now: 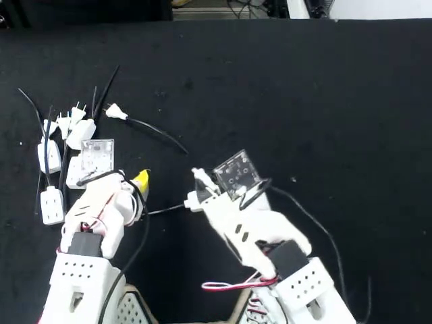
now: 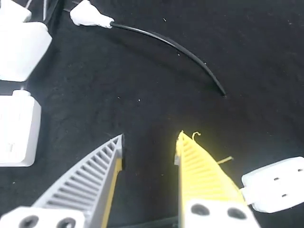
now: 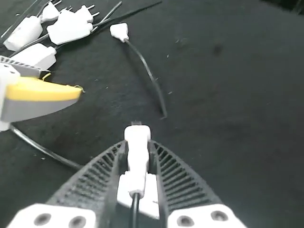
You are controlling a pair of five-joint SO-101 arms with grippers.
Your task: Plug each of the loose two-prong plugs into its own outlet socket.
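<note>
Plug-and-socket cluster (image 1: 64,148): left of frame, on table (image 1: 304,101).
Loose plug (image 1: 115,111): just right of cluster.
Two-prong plug (image 1: 200,177): centre, in right gripper (image 1: 200,183), just beside outlet socket (image 1: 193,200).

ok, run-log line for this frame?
left gripper: open, empty, above mat | right gripper: shut on white plug, cable trailing | loose plug: lying on mat, unplugged

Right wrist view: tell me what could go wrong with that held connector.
The right end effector grips the white connector by its sides, so it may twist on pushing. Its black cable runs back between the fingers and could snag. The open left end effector sits close; they might collide.
</note>
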